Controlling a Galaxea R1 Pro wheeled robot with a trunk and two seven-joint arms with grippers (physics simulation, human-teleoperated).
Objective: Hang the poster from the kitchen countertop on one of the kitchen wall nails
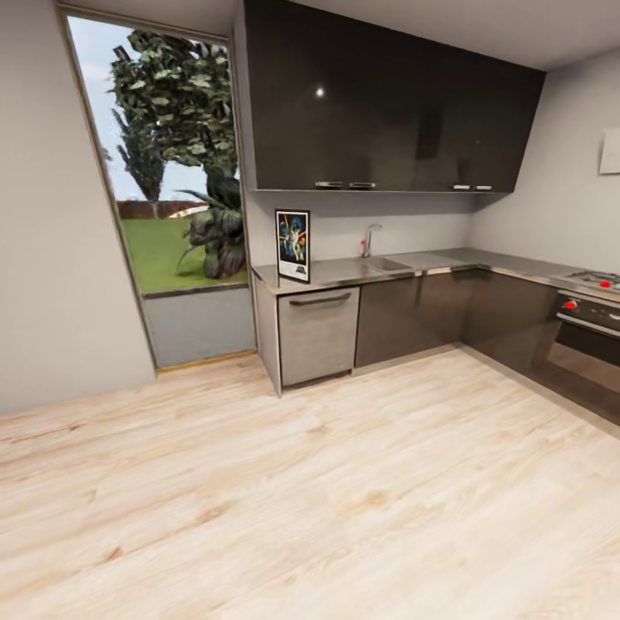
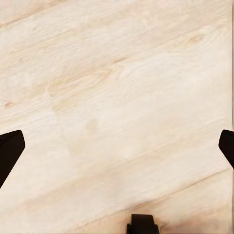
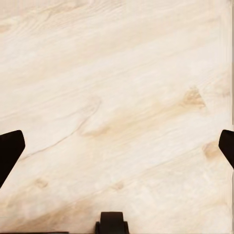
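The poster [image 1: 293,245] stands upright at the left end of the kitchen countertop [image 1: 448,261], clear of the pale wall under the dark upper cabinets. It is far across the room from me. My left gripper [image 2: 117,148] hangs open over bare wooden floor, its dark fingertips [image 2: 9,151] at the picture's edges. In the right wrist view my right gripper [image 3: 117,148] is open as well, with nothing between its fingertips [image 3: 9,151]. I can make out no wall nail.
A silver dishwasher front [image 1: 318,333] sits under the poster's end of the worktop, with dark cabinets [image 1: 413,314] beside it. The sink tap [image 1: 369,239] is mid-counter, an oven and hob [image 1: 585,331] at right. A tall window [image 1: 164,172] is at left. Light wood floor [image 1: 301,499] lies between.
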